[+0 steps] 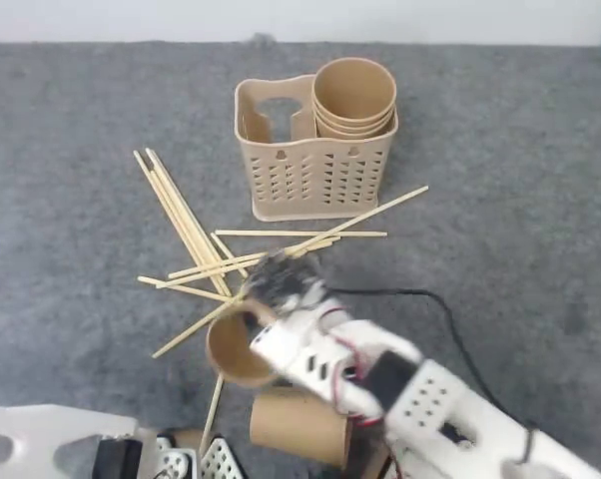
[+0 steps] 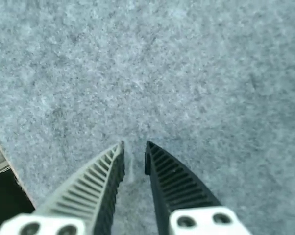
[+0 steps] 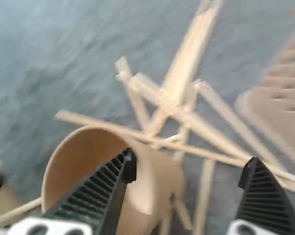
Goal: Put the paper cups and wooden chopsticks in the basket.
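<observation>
A tan slotted basket (image 1: pixel 320 180) stands at the back and holds a stack of paper cups (image 1: pixel 354 92) in one half. Several wooden chopsticks (image 1: pixel 196 235) lie crossed on the grey mat in front of it. One paper cup (image 1: pixel 236 347) lies on its side with its mouth facing up and left, and a second cup (image 1: pixel 299 426) lies nearer the front. My right gripper (image 1: pixel 269 291) (image 3: pixel 189 169) is open at the first cup (image 3: pixel 84 161): one finger (image 3: pixel 120 171) sits at the cup's rim, the other is outside over the chopsticks (image 3: pixel 186 107). My left gripper (image 2: pixel 134 145) (image 1: pixel 199 457) hovers shut over bare mat.
Grey felt covers the whole table (image 1: pixel 520 200). A black cable (image 1: pixel 435 304) trails from the right arm. The left arm's white gripper end shows at the front left corner. One chopstick leans against the basket's front right (image 1: pixel 380 210).
</observation>
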Action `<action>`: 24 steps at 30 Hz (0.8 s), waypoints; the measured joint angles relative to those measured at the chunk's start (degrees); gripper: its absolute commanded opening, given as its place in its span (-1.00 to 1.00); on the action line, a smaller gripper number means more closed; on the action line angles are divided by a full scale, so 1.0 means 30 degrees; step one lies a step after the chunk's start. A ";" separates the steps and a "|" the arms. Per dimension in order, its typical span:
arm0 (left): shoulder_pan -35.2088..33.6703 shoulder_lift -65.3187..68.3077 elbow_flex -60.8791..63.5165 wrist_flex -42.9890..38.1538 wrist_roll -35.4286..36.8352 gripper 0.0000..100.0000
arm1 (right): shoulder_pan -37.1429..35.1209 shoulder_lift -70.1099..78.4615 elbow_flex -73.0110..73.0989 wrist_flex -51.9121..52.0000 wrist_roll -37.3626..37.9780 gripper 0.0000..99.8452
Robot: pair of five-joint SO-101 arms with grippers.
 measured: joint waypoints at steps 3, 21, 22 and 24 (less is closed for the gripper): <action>0.0147 0.0000 0.0000 0.0176 0.0088 -0.87 | 0.1700 -0.1993 0.0000 0.1026 0.0088 -0.76; 0.1963 0.0000 0.0000 0.3663 0.0088 -0.88 | 0.2022 -0.2491 -0.0029 0.3194 0.1700 -0.67; 0.1934 0.0000 0.0000 0.3663 0.0088 -0.88 | 0.2227 -0.2491 -0.0586 0.3194 0.1700 -0.67; 0.1846 0.0000 0.0000 0.3663 0.0088 -0.88 | 0.2901 -0.2491 -0.1817 0.3194 0.1377 -0.66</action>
